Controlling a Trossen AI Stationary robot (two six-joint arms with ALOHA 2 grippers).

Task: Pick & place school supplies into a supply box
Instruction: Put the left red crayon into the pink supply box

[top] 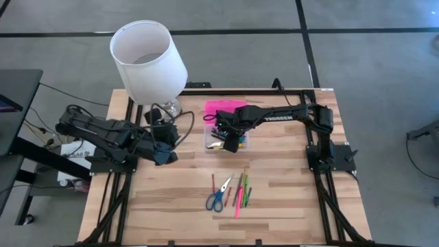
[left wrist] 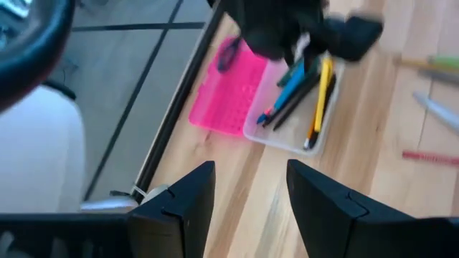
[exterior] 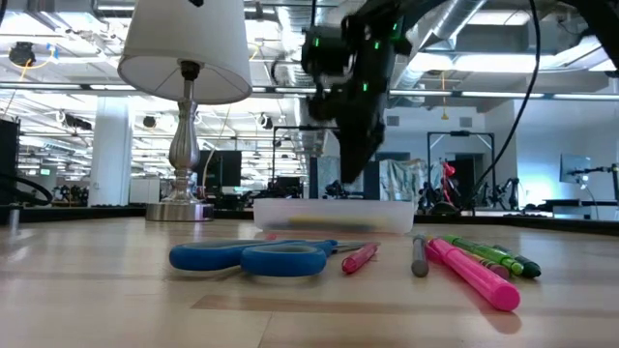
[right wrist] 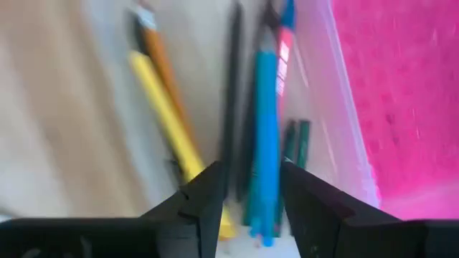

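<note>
pink lid [top: 226,106] folded back, the supply box [top: 228,134] sat mid-table with its clear base already holding a yellow pencil [right wrist: 168,125], a blue marker [right wrist: 267,136] and dark pens. the right gripper [top: 234,143] hung just over that base, jaws parted and holding nothing. the left gripper [top: 163,155] waited near the lamp [top: 147,55], jaws apart and empty too.

nearer the front edge lay the scissors [top: 217,197], a pink marker [top: 239,199] and some thin pens. these looked light, stiff and apt to roll, so i'd judge a pinch across the middle of a barrel best.

the right wrist view showed the base's contents closest; only the low view showed the green markers [exterior: 493,255] lying flat beside the pink one.
</note>
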